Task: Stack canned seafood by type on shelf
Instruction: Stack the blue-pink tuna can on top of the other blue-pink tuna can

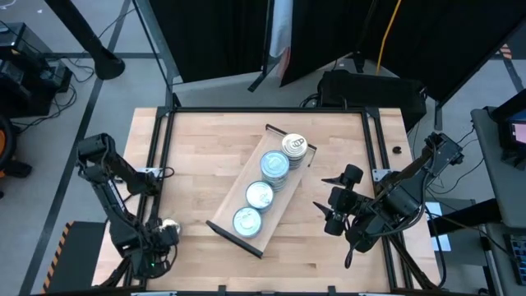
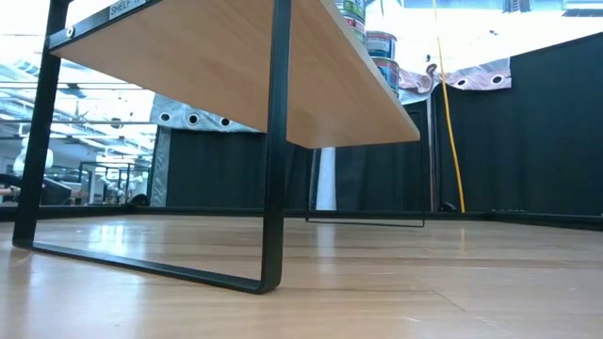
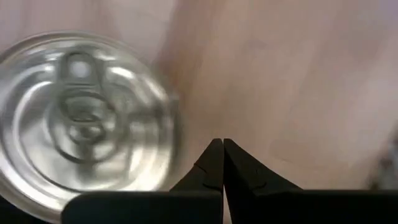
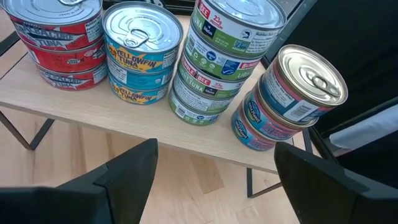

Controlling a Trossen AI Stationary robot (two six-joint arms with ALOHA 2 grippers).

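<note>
The shelf [image 1: 282, 204] lies slantwise mid-table and carries several stacks of canned seafood [image 1: 274, 164]. The right wrist view shows a red-labelled stack [image 4: 59, 46], a blue one [image 4: 140, 56], a green one [image 4: 224, 56] and a pink-and-blue one [image 4: 289, 99] whose top tin sits askew. One silver pull-tab tin [image 3: 81, 118] rests flat on the tabletop at the near left corner. My left gripper [image 3: 222, 149] is shut, points down and hovers just beside that tin. My right gripper [image 4: 216, 149] stands open, raised to the right of the shelf and facing the stacks.
The shelf stands on thin dark metal legs [image 2: 273, 141], its underside [image 2: 236, 66] well above the tabletop. A dark frame rail [image 1: 271, 111] runs round the table's edges. Bare wood shows to the left of the shelf [image 1: 197, 156] and along the near edge.
</note>
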